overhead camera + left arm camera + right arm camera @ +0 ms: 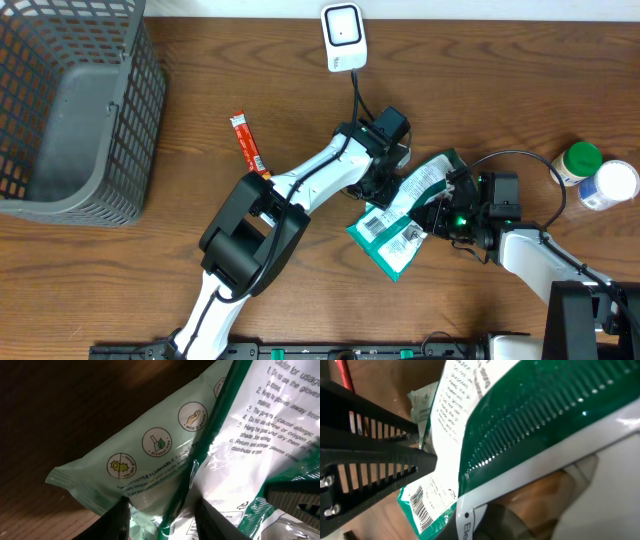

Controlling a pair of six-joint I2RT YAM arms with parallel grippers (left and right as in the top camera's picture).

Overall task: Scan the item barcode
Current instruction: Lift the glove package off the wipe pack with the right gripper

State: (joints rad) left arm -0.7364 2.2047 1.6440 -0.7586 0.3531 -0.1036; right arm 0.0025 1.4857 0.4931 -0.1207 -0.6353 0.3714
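Note:
The item is a green and white glove packet in the middle of the table, and its printed back fills the right part of the left wrist view. Its barcode sits on a white label at the lower end and faces up. My left gripper reaches in from the left, and its dark fingers are part open over the packet. My right gripper is shut on the packet's right edge. The film hides its fingertips in the right wrist view. The white scanner stands at the back.
A pale green wipes packet lies right beside the item. A grey basket stands at the back left, with a red stick sachet to its right. A green-lidded bottle and a white bottle stand at the right edge.

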